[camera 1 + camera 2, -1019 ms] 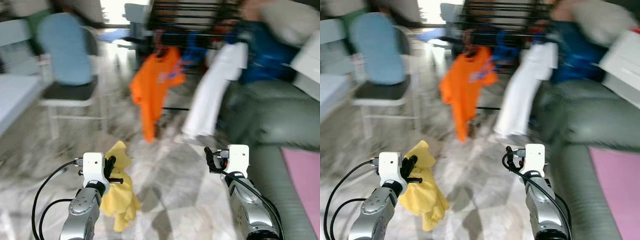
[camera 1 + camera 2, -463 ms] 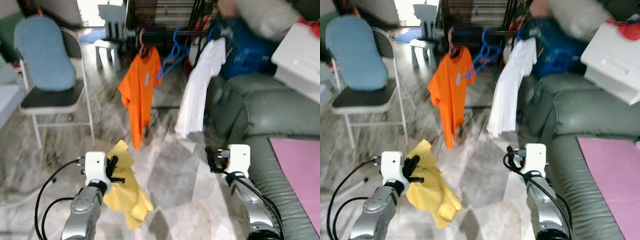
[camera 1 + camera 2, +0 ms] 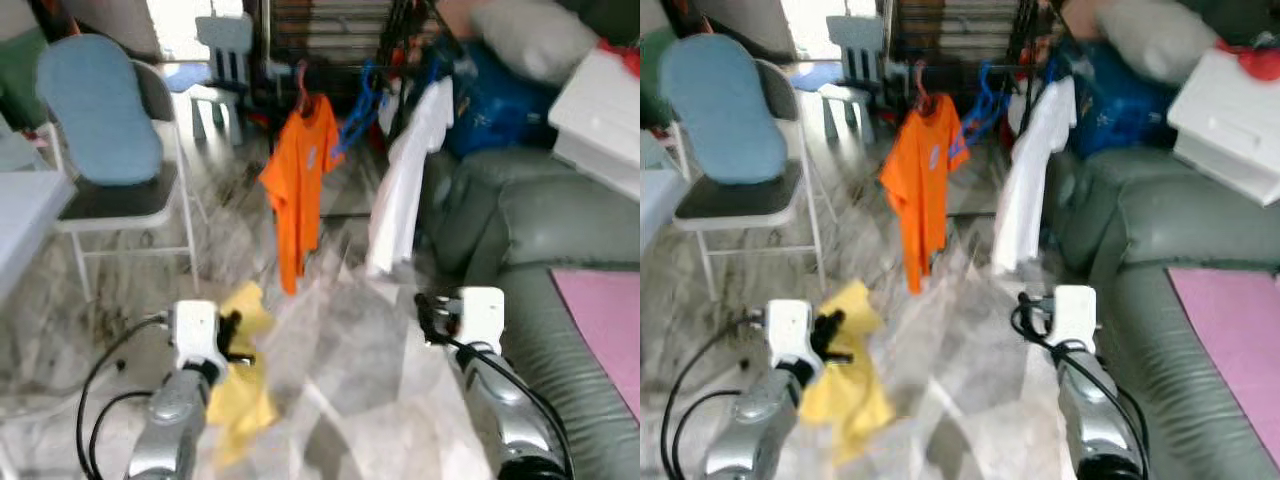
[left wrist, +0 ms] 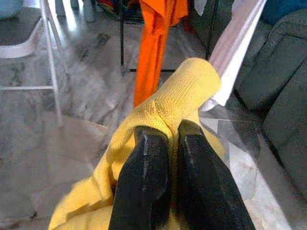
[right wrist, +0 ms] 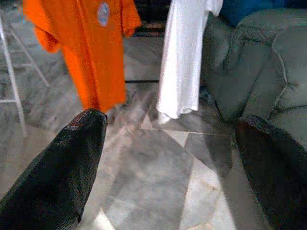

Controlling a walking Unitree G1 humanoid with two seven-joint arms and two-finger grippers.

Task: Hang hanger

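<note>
My left gripper point(image 3: 232, 335) is shut on a yellow garment point(image 3: 240, 395) that hangs limp from it above the marble floor. In the left wrist view its black fingers point(image 4: 144, 158) pinch the knitted yellow cloth point(image 4: 182, 91). My right gripper point(image 5: 170, 122) is held out at the same height, open and empty. Ahead stands a dark drying rack point(image 3: 335, 35). On it an orange T-shirt point(image 3: 300, 170) hangs from a red hanger point(image 3: 303, 85), next to blue hangers point(image 3: 355, 110) and a white shirt point(image 3: 405, 180).
A folding chair with a blue back point(image 3: 100, 110) stands at the left, with a white table edge point(image 3: 20, 210) nearer me. A grey-green sofa point(image 3: 540, 220) with a pink mat point(image 3: 605, 320) runs along the right. A small pale child's chair point(image 3: 225, 40) is behind.
The whole view has shifted and blurred slightly, so the camera moved; the rack now sits a little further right. The yellow garment has swung under the left gripper. Both grippers keep their states.
</note>
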